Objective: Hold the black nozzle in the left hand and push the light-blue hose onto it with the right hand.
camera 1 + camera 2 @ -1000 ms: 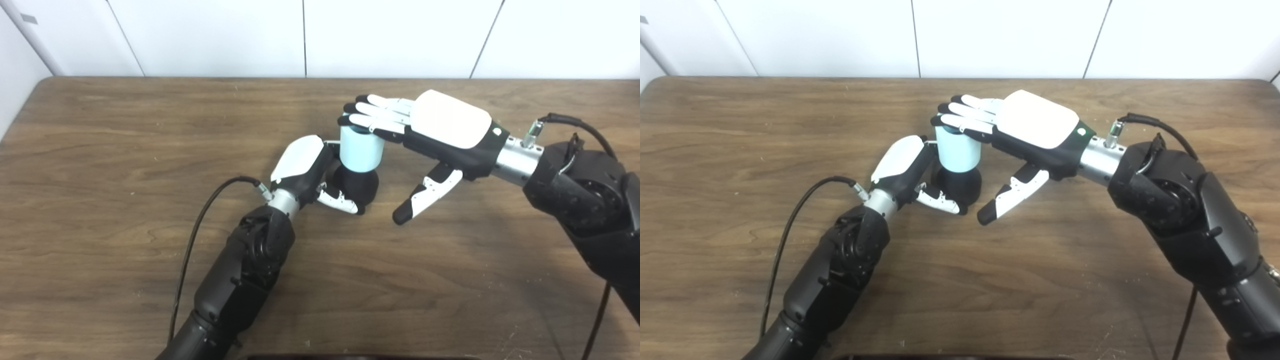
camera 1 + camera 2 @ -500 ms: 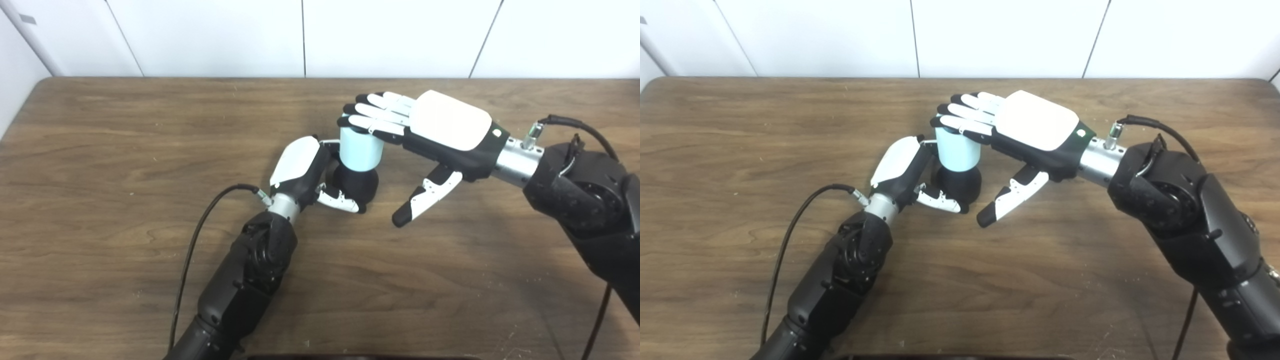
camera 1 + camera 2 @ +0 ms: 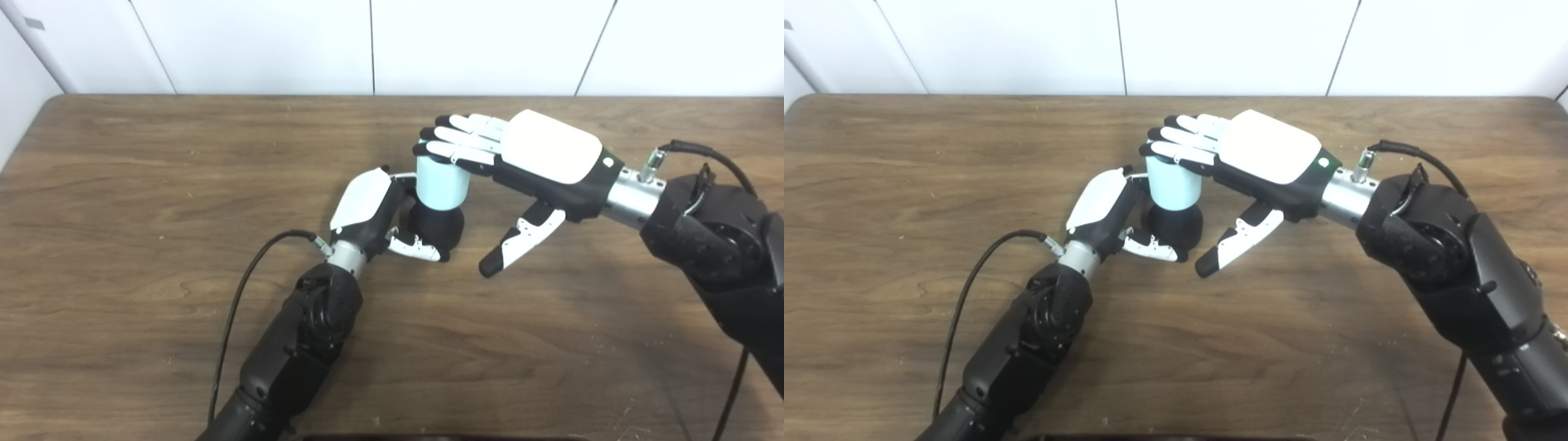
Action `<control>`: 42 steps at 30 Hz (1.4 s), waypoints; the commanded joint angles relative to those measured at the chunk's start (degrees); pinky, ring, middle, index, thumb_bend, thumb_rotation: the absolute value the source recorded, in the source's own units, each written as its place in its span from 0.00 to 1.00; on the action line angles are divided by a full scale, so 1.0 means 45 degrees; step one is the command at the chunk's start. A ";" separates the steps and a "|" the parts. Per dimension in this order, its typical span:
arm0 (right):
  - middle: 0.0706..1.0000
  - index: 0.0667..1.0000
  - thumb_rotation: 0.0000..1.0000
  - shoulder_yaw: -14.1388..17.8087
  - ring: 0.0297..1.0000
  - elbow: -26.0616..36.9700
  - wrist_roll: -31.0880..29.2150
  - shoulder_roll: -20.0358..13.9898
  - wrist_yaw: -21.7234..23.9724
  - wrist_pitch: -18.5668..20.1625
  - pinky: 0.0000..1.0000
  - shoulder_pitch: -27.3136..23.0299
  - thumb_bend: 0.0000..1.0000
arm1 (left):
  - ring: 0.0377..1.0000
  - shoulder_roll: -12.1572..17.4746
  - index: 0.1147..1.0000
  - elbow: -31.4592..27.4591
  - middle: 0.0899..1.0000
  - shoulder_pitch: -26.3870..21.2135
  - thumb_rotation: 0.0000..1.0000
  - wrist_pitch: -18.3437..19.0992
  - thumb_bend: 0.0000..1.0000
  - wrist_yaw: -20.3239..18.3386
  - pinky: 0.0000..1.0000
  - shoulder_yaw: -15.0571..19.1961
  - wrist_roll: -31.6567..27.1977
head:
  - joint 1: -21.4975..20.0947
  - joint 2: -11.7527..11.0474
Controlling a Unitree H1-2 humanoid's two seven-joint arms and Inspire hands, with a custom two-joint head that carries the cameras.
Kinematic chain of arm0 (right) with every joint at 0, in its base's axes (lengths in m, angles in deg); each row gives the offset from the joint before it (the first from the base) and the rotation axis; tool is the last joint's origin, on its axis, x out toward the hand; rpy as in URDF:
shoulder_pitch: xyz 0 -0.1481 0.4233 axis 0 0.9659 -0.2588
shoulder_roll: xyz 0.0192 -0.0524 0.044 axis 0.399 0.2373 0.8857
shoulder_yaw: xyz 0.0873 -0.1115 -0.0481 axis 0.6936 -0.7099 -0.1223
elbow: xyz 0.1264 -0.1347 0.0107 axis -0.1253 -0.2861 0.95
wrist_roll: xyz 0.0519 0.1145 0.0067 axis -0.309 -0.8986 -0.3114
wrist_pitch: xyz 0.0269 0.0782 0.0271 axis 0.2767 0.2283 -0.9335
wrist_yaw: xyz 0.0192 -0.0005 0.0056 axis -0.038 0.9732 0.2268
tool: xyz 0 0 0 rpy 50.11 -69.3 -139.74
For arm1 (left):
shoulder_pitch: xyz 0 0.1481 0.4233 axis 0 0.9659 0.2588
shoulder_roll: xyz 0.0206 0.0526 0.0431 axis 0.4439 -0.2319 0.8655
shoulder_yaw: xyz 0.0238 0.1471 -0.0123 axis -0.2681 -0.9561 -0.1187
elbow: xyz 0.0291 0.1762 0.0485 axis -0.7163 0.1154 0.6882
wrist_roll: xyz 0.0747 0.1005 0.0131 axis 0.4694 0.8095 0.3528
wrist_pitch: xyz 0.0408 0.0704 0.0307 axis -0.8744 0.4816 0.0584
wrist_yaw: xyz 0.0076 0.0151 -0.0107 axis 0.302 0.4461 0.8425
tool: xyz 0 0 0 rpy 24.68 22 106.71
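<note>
A black nozzle point(image 3: 436, 226) stands on the wooden table point(image 3: 122, 184) near its middle. A short light-blue hose point(image 3: 442, 182) sits upright on top of it. My left hand point(image 3: 373, 214) wraps the nozzle's base from the left, thumb curled across the front. My right hand point(image 3: 527, 165) lies flat over the hose, its fingers point(image 3: 456, 139) resting on the hose's top rim, thumb hanging free below the palm. The left hand's fingers are mostly hidden behind the nozzle and hose.
A black cable point(image 3: 245, 288) runs from the left wrist across the table. Another cable point(image 3: 704, 153) loops off the right wrist. White wall panels point(image 3: 367, 43) close the table's far edge.
My left forearm and left hand have barely moved. The right hand, hose and nozzle stay almost as they were.
</note>
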 commanded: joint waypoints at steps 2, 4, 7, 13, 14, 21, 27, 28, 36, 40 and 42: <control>0.92 0.92 1.00 -0.0237 1.00 -0.0108 0.0144 -0.0318 0.1009 0.0403 0.96 0.0052 0.71 | 0.79 0.0657 0.37 0.1255 0.50 0.0957 0.00 0.0698 0.52 -0.0834 1.00 -0.0344 0.0367 | 0.0005 0.0011; 0.92 0.92 1.00 -0.0263 1.00 -0.0105 0.0131 -0.0315 0.1012 0.0444 0.95 0.0029 0.71 | 0.77 0.0666 0.37 0.1206 0.50 0.0955 0.00 0.0763 0.52 -0.0936 1.00 -0.0342 0.0341 | 0.0012 0.0042; 0.92 0.92 1.00 -0.0407 1.00 -0.0310 0.0019 -0.0247 0.1007 0.0449 0.93 0.0027 0.71 | 0.76 0.0672 0.37 0.1162 0.49 0.0935 0.00 0.0890 0.52 -0.1118 1.00 -0.0341 0.0277 | 0.0012 0.0042; 0.93 0.92 1.00 -0.0698 1.00 -0.0519 -0.0154 -0.0291 0.1207 0.0623 0.94 0.0169 0.72 | 0.74 0.0688 0.37 0.1095 0.50 0.0876 0.00 0.1007 0.52 -0.1260 1.00 -0.0401 0.0304 | 0.0020 0.0094; 0.94 0.93 1.00 -0.0772 1.00 -0.0534 -0.0156 -0.0317 0.1318 0.0733 0.94 0.0211 0.73 | 0.74 0.0694 0.37 0.1079 0.50 0.0871 0.00 0.1016 0.52 -0.1272 1.00 -0.0419 0.0313 | 0.0019 0.0109; 0.95 0.93 1.00 -0.1030 1.00 -0.0301 -0.0262 -0.0574 0.1624 0.1266 0.95 0.0257 0.76 | 0.75 0.0736 0.37 0.1051 0.50 0.0905 0.00 0.1026 0.52 -0.1254 1.00 -0.0468 0.0324 | -0.0001 0.0126; 0.95 0.93 1.00 -0.1121 1.00 -0.0348 -0.0214 -0.0612 0.1505 0.1094 0.94 0.0275 0.76 | 0.77 0.0711 0.37 0.1052 0.50 0.0910 0.00 0.1069 0.51 -0.1275 1.00 -0.0428 0.0253 | -0.0001 0.0126; 0.95 0.93 1.00 -0.1119 1.00 -0.0350 -0.0228 -0.0617 0.1488 0.1078 0.94 0.0274 0.76 | 0.77 0.0711 0.37 0.1050 0.50 0.0917 0.00 0.1078 0.51 -0.1277 1.00 -0.0431 0.0254 | -0.0002 0.0163; 0.96 0.93 1.00 -0.1120 1.00 -0.0392 -0.0202 -0.0744 0.1385 0.0861 0.94 0.0350 0.76 | 0.75 0.0702 0.37 0.1072 0.50 0.0888 0.00 0.1147 0.51 -0.1346 1.00 -0.0439 0.0236 | 0.0000 0.0200; 0.96 0.93 1.00 -0.1088 1.00 -0.0402 -0.0209 -0.0857 0.1326 0.0751 0.94 0.0446 0.76 | 0.75 0.0689 0.37 0.1061 0.50 0.0888 0.00 0.1183 0.51 -0.1375 1.00 -0.0425 0.0210 | -0.0009 0.0194; 0.96 0.93 1.00 -0.1023 1.00 -0.0400 -0.0285 -0.0958 0.1344 0.0770 0.94 0.0447 0.76 | 0.74 0.0691 0.37 0.1048 0.50 0.0903 0.00 0.1195 0.51 -0.1390 1.00 -0.0403 0.0176 | -0.0009 0.0194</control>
